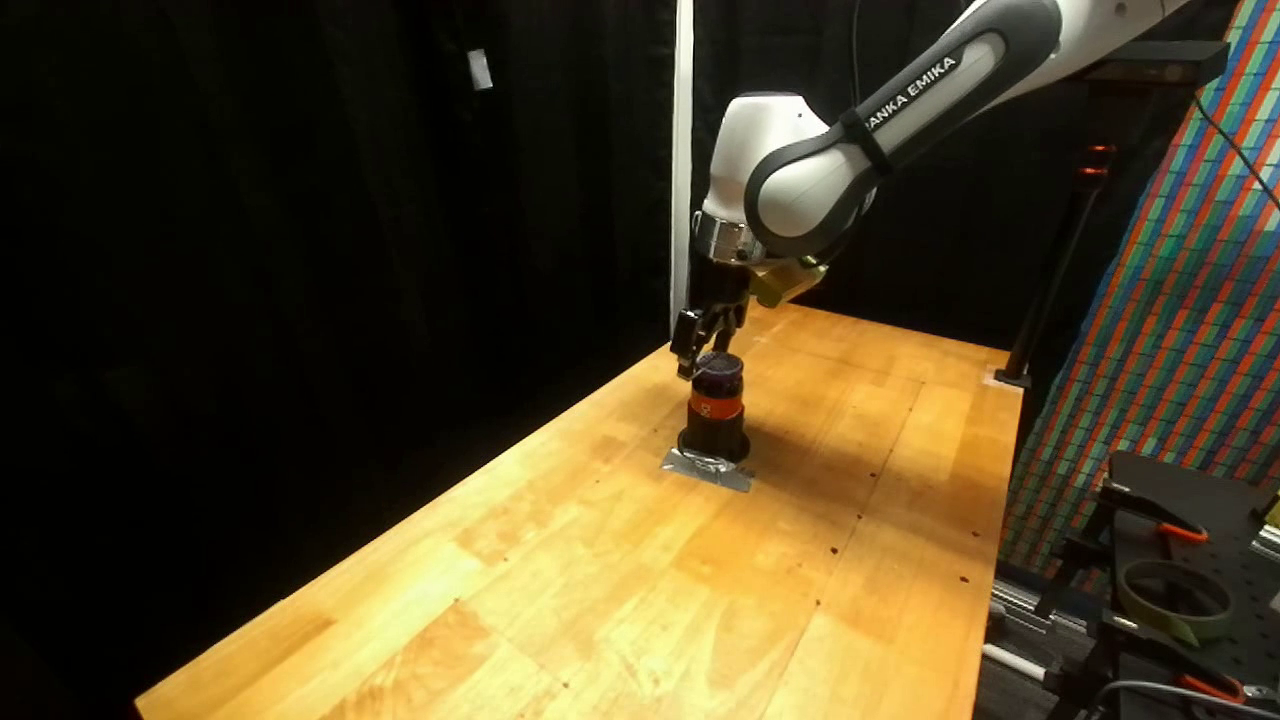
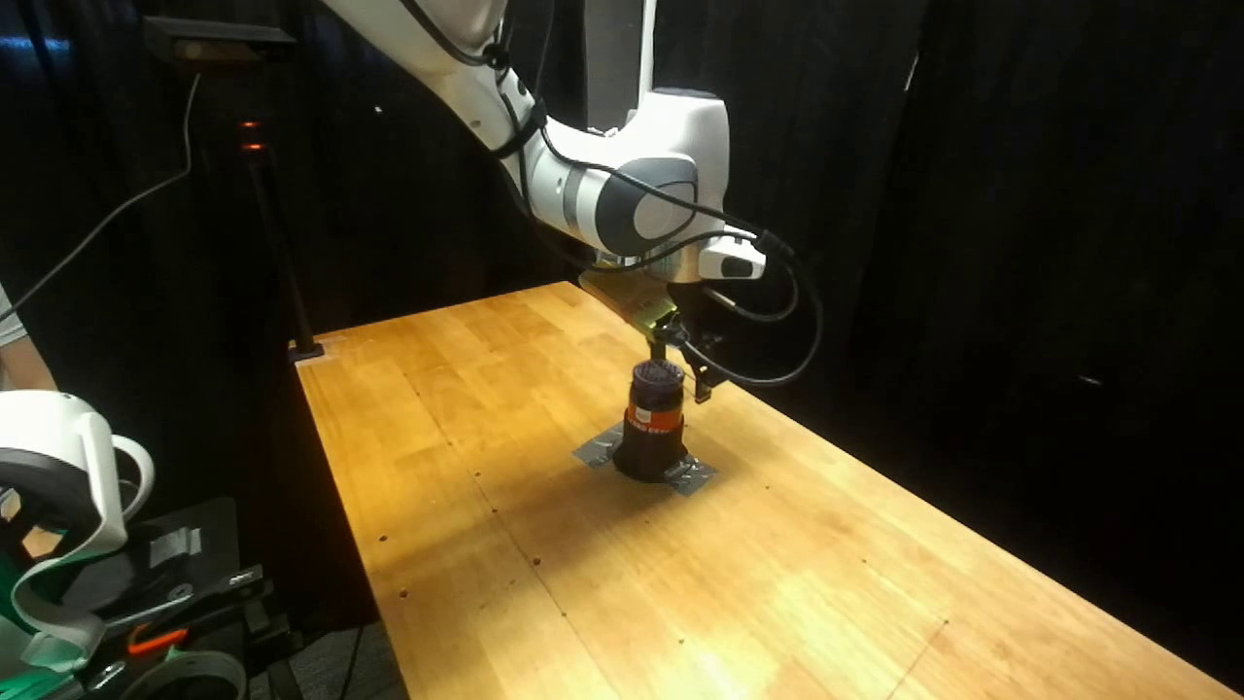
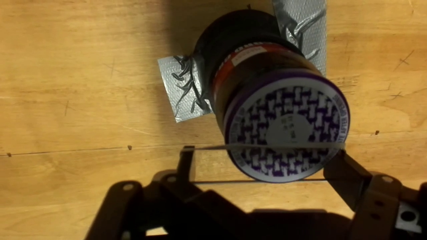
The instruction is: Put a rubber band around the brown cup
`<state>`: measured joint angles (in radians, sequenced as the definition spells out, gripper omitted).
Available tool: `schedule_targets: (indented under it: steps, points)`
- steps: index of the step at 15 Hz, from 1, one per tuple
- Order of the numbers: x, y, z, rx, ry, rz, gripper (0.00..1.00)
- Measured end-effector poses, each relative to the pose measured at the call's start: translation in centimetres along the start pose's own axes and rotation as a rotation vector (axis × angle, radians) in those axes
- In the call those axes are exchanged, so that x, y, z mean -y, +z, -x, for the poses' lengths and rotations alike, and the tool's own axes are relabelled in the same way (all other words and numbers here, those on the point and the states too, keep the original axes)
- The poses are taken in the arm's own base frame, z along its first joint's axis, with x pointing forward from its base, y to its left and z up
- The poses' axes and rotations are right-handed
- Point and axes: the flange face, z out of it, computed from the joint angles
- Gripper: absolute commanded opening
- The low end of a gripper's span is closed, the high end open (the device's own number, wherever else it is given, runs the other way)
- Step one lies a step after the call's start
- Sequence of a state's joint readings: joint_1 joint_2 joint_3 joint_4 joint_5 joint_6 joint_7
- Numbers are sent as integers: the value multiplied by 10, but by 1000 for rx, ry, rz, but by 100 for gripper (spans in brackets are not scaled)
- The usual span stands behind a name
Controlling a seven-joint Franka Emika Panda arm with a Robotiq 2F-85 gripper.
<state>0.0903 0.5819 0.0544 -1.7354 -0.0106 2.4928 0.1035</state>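
The brown cup (image 1: 716,408) stands upright in a dark holder on the table, with its orange stripe visible in both exterior views (image 2: 653,418). In the wrist view its purple and white top (image 3: 290,116) fills the middle. My gripper (image 3: 264,151) is open, fingers wide apart, with a thin pale rubber band (image 3: 213,147) stretched between the fingertips. One strand crosses over the top in the wrist view. A darker strand runs near the top's lower rim; its course there is unclear. In both exterior views the gripper (image 1: 705,362) is beside the cup's upper end, fingertips near top height (image 2: 680,374).
The dark holder (image 1: 715,438) is fixed by grey tape (image 1: 708,470) to the wooden table (image 1: 600,600). The table edge lies close behind the gripper, with a black curtain (image 1: 330,250) beyond. A post (image 1: 1050,270) stands at the far corner. A cable (image 2: 814,321) loops beside the wrist.
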Motion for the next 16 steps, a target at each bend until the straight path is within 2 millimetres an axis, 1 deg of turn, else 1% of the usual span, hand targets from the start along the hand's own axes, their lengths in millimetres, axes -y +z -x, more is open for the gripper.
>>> schedule_targets:
  steps: [4,7,10,14,16]
  points:
    - [0,5,5,38,2,1,100]
    - [-1,3,12,103,10,0,100]
    - [-1,0,23,171,17,-6,100]
    - [0,0,45,213,3,-3,100]
    - [1,3,57,234,-6,-4,74]
